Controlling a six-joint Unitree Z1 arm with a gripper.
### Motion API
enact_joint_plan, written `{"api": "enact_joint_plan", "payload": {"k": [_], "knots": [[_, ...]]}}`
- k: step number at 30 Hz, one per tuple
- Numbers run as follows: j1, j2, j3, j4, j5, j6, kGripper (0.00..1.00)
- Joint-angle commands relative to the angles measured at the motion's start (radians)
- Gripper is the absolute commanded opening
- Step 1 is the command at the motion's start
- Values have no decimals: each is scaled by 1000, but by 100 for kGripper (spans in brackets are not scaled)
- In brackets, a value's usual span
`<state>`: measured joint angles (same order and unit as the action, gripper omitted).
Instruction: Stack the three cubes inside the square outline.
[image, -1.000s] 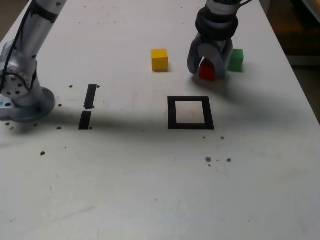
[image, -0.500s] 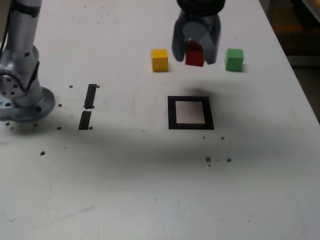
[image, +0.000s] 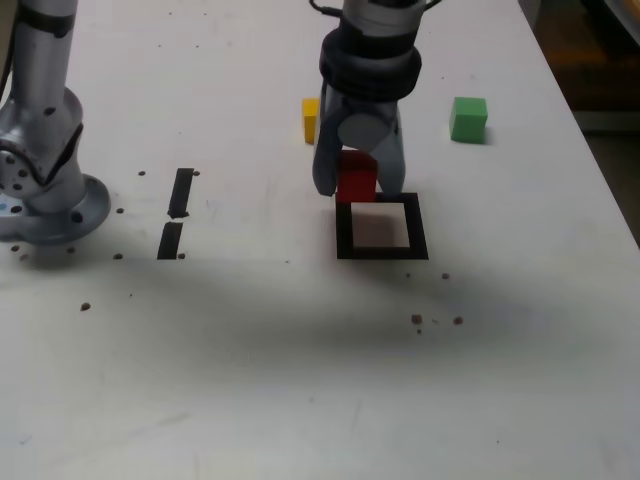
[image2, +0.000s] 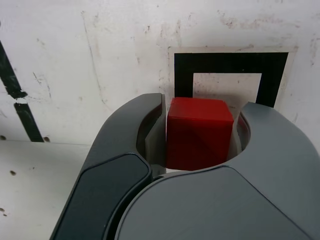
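The red cube (image: 356, 178) is found gripped in the pincer (image: 360, 189), one finger being set against each of two opposite sides. The pincer is closed down to the width of the cube, and both sides of the grip are confirmed in the wrist view.

In the exterior view, the red cube is seen at the upper left corner of the square outline (image: 382, 253), part of whose upper edge is covered by the cube and the pincer. The height of the cube over the worktop (image: 250, 370) cannot be told. Soft shading is noted on the white area within the outline, where no cube is set down.

The yellow cube (image: 310, 120) is located on the worktop, beyond the outline and toward the exterior view's left; its right part is hidden by the pincer. The green cube (image: 468, 119) is recorded on the worktop toward the exterior view's right, fully visible and well apart from the pincer. Neither is stacked.

Two short black tape strips (image: 181, 192) are observed between the arm's base (image: 65, 215) and the outline, laid nearly end to end. Small dark marks are scattered across the worktop.
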<state>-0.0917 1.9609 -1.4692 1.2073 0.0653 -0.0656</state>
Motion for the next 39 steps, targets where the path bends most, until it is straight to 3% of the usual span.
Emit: {"api": "enact_joint_plan", "payload": {"k": [1, 27, 34, 39], "knots": [[0, 1, 11, -12, 11, -13, 28], [-51, 81, 17, -101, 8, -59, 29], [-51, 93, 25, -126, 8, -59, 42], [-51, 95, 35, -123, 12, -58, 63]]}}
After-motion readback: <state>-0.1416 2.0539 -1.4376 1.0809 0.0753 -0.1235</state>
